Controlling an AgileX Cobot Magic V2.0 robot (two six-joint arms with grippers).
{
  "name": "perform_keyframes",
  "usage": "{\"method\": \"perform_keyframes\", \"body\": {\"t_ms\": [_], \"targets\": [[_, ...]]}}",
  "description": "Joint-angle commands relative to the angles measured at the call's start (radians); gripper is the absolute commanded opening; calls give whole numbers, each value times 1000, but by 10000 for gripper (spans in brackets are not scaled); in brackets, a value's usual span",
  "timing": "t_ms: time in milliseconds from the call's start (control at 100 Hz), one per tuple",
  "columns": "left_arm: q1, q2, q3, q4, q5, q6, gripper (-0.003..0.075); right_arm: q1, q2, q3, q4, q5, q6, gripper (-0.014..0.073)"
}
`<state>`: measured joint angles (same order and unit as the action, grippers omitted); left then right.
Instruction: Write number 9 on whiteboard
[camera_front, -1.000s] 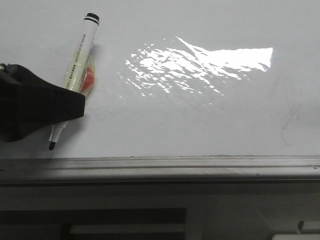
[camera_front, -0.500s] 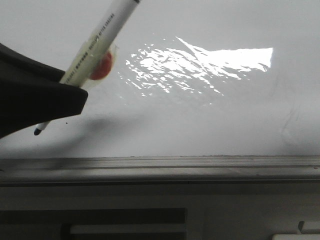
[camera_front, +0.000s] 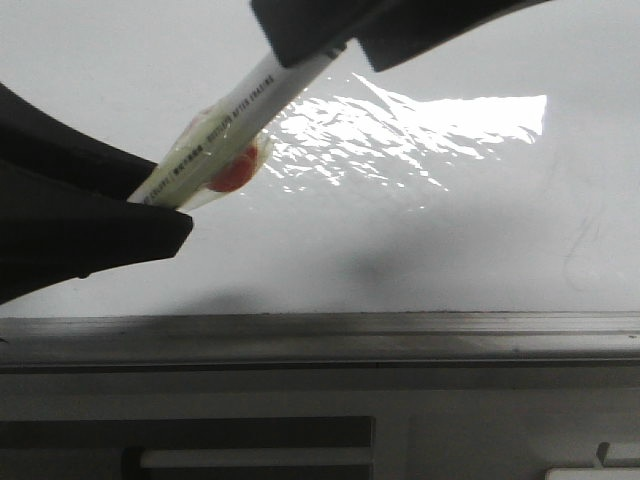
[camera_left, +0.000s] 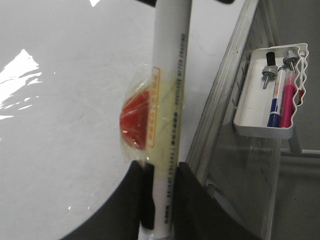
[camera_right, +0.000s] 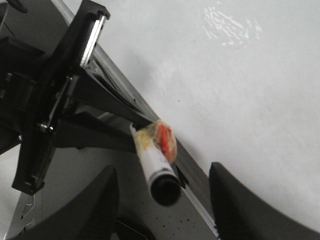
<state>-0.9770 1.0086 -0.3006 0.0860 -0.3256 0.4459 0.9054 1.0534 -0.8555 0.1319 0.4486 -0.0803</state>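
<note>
The whiteboard (camera_front: 420, 230) is glossy white with bright glare; no number 9 shows on it. My left gripper (camera_front: 170, 215) is shut on a white marker (camera_front: 240, 120) with a red blob taped to its barrel (camera_front: 235, 172). The marker slants up to the right, and its tip is hidden behind the gripper. The left wrist view shows the barrel (camera_left: 170, 100) clamped at the left gripper (camera_left: 162, 172). My right gripper (camera_front: 345, 50) is open, with its jaws either side of the marker's rear end (camera_right: 165, 187) and apart from it, as the right wrist view (camera_right: 162, 170) shows.
A grey metal ledge (camera_front: 320, 335) runs along the board's near edge. A faint grey scribble (camera_front: 580, 250) sits at the board's right. A white tray (camera_left: 250, 127) holding several markers hangs beside the board. The left arm's body (camera_right: 45, 110) is close to my right gripper.
The left gripper has risen and tilted the marker flatter, so its tip is now hidden. The right gripper has come in from above, open around the marker's rear end.
</note>
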Motion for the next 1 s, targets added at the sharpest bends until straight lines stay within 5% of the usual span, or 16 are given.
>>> {"method": "perform_keyframes", "body": {"t_ms": [0, 190, 540, 790, 990], "targets": [[-2, -13, -28, -1, -77, -2, -20, 22, 23, -56, 5, -65, -9, 347], [-2, -13, -28, -1, -77, -2, -20, 29, 81, -83, 8, -65, -4, 323], [-2, -13, -28, -5, -84, -2, -15, 29, 86, -85, 8, -6, 1, -44], [-2, -22, -28, -71, -95, -21, 302, 29, 86, -85, -11, -16, 1, -62], [3, -140, -28, -203, -95, -15, 314, 14, 64, -87, -11, -22, 31, -61]]}}
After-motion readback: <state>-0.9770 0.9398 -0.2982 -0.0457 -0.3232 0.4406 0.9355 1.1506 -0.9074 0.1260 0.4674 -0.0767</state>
